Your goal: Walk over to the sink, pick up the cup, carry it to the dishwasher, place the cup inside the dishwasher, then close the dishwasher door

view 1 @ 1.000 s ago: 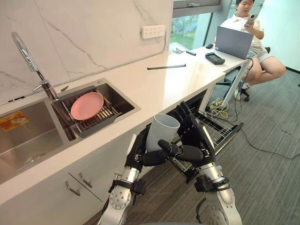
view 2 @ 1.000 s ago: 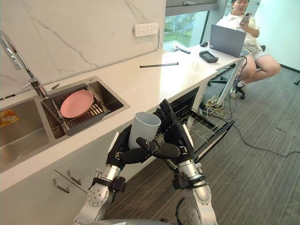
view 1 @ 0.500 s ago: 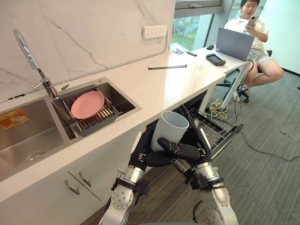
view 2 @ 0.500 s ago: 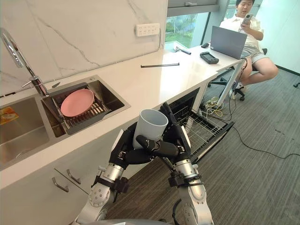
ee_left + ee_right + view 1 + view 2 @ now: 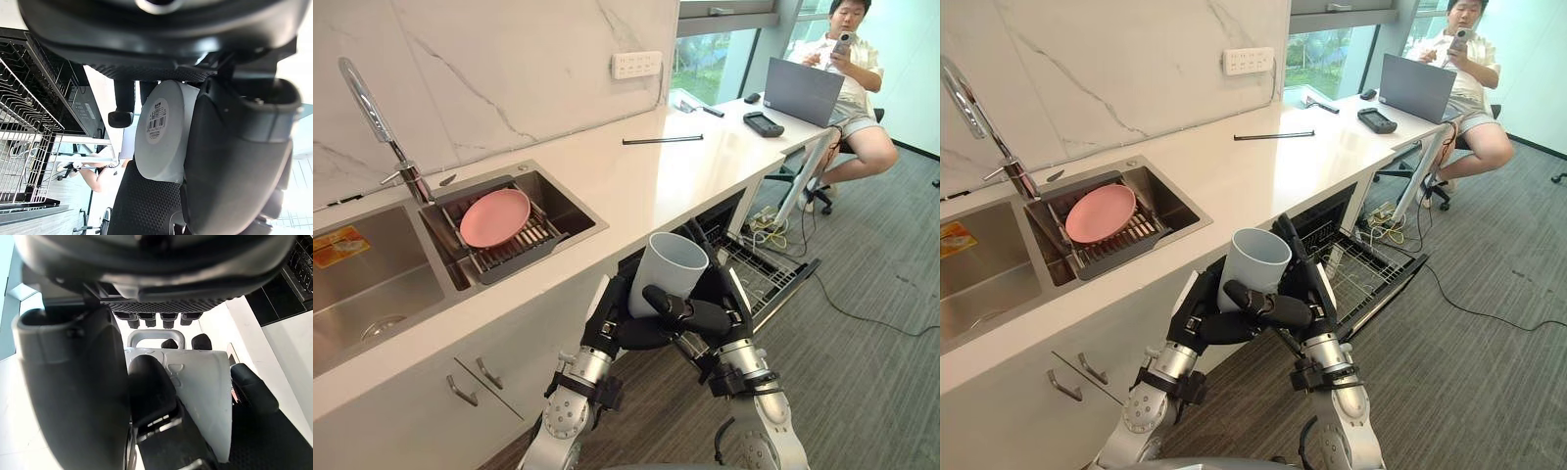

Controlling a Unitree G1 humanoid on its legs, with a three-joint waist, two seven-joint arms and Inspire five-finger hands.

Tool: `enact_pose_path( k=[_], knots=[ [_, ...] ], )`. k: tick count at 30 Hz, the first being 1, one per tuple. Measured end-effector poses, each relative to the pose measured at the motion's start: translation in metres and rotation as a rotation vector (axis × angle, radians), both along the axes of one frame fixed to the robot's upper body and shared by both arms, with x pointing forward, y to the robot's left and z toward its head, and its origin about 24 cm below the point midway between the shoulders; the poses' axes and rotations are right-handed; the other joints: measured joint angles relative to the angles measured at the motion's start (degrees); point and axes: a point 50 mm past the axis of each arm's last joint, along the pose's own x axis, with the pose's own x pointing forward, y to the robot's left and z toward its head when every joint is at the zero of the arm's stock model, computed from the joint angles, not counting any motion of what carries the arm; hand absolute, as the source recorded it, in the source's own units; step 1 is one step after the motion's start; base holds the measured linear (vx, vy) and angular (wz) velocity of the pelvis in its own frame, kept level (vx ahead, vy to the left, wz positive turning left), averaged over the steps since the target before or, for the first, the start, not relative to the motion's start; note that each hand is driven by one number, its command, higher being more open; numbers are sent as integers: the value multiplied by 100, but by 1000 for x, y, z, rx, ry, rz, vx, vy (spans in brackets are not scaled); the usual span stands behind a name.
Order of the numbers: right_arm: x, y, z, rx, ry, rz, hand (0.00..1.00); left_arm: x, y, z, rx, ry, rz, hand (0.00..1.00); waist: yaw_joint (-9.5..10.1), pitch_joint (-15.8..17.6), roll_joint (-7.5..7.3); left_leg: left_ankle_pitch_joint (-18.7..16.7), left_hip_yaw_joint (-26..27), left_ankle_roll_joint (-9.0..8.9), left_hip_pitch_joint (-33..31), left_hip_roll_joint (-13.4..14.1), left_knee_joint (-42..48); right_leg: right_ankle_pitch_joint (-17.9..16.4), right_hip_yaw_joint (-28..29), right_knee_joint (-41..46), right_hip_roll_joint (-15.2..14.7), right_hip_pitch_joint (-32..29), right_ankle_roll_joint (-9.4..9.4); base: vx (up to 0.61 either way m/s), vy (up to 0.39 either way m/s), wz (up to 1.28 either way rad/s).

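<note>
Left robot hand (image 5: 607, 318) clasps the smooth, pale, cylindrical cup (image 5: 668, 269) upright.

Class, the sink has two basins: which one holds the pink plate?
The right-hand basin, nearer the open dishwasher: the pink plate lies on a dark rack there. The left basin shows its bare steel bottom.

Left hand (image 5: 1199, 319) clasps the cup (image 5: 1252, 268) near the open dishwasher (image 5: 1378, 273).
</note>
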Motion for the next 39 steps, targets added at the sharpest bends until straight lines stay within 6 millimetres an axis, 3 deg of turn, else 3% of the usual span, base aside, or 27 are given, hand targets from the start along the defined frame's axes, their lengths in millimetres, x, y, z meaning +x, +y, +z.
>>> enact_pose_path(
  k=[7,8,36,37,39],
  knots=[
    [0,-1,0,6,-5,14,100,-3,-3,-2,-10,21,-14,0,3,-17,-26,0,-1,0,0,0,7,2,0,0,-1,4,2,0,0,0],
    [0,-1,1,3,-7,18,0,-3,-4,-2,-10,22,-16,0,2,-20,-31,0,-1,0,0,0,9,2,0,0,-1,4,2,0,0,0],
    [3,-4,1,22,9,25,0,-14,-4,-9,-62,67,-9,0,19,-52,-53,1,-46,1,-23,-12,19,1,-47,0,-16,11,6,0,0,0],
    [3,-4,1,22,9,25,0,-14,-3,-9,-62,67,-9,100,19,-52,-53,1,-47,1,-24,-12,19,1,-49,-1,-16,10,6,0,0,0],
    [3,-5,1,22,8,22,0,-14,-3,-9,-62,65,-4,100,18,-52,-52,1,-51,1,-27,-12,19,0,-53,-1,-16,8,7,0,0,0]
  ],
)
